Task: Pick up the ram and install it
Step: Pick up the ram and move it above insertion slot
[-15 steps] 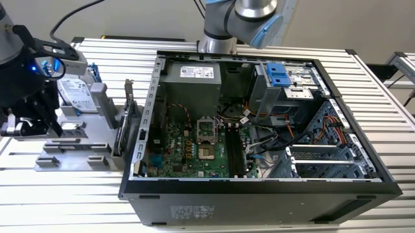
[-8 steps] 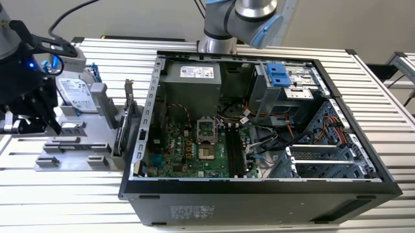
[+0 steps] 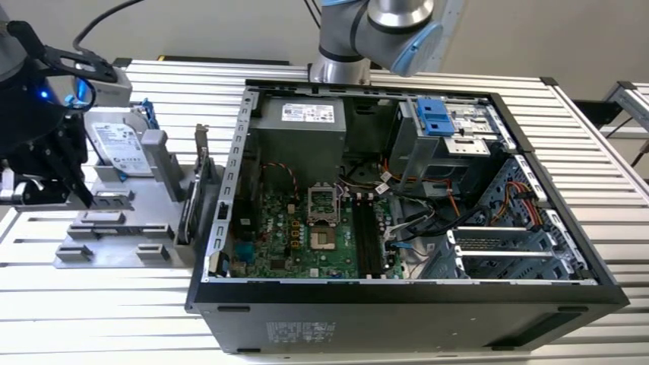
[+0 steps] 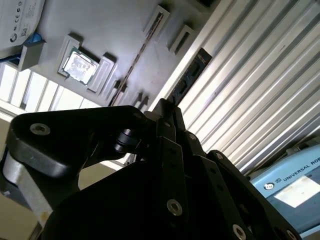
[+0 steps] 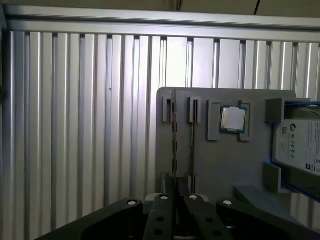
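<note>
The gripper (image 5: 175,200), in the foreground, pinches the ram (image 5: 174,140), seen edge-on as a thin dark strip across a grey parts tray (image 5: 220,165). A square silver processor (image 5: 233,119) sits in a tray pocket near a labelled hard drive (image 5: 300,145), all on a ribbed aluminium table (image 5: 80,125).

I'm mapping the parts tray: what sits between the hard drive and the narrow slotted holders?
In the first wrist view, the square silver processor chip sits between the hard drive and the slotted holders.
</note>
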Controlling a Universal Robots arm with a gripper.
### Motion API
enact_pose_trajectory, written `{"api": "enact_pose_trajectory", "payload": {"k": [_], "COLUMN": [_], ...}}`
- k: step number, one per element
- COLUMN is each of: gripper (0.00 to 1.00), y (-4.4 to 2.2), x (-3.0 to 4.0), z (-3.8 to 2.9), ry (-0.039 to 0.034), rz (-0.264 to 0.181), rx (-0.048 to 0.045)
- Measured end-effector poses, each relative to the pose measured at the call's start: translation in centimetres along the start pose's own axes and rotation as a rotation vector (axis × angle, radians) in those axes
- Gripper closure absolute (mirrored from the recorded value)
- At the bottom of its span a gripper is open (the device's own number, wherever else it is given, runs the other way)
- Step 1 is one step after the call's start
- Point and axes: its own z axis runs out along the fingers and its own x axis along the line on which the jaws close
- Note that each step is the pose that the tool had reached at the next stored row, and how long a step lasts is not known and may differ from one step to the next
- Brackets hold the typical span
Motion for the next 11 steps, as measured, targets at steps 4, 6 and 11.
{"api": "enact_pose_trajectory", "payload": {"k": [4,6,11], "gripper": [1.0,1.0,1.0], "y": [0.01,0.01,0.02], "x": [0.0,-0.01,-0.01], "z": [-0.29,-0.48,-0.89], "ry": [0.0,0.0,0.0], "rz": [0.001,0.002,0.002], "rx": [-0.0001,0.0,-0.0001]}}
